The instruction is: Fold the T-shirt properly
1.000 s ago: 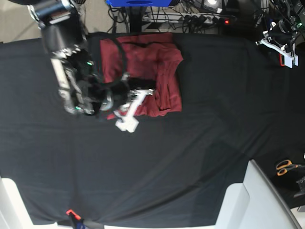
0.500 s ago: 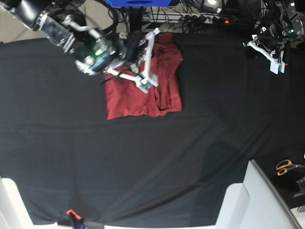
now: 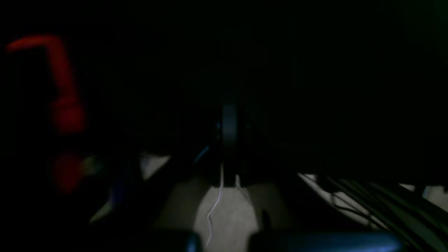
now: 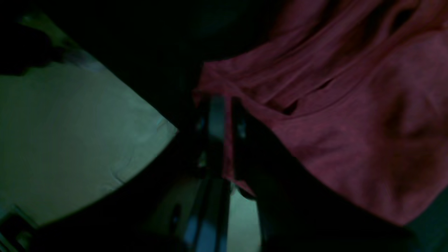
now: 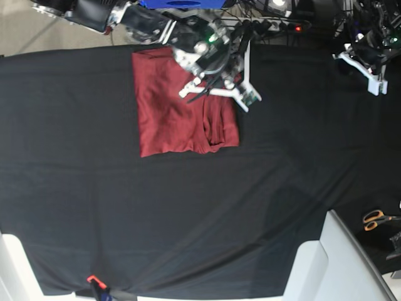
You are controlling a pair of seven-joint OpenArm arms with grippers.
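Darkness hides left end effector (image 5: 369, 69), clenched; right end effector (image 5: 241, 81) starts opening above T-shirt (image 5: 169, 113).

- Right arm reaches in from the far left edge, its gripper (image 5: 241, 78) angled across; whether the white fingers (image 5: 247, 69) are parted is unclear.
- Left gripper (image 5: 369, 72) sits far right, fingers closed together.

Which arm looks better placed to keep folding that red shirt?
The right arm, probably. Its fingers are over the far right corner of the shirt, and its wrist view shows cloth beneath them. The left fingers sit far off at the table's edge, away from the shirt.
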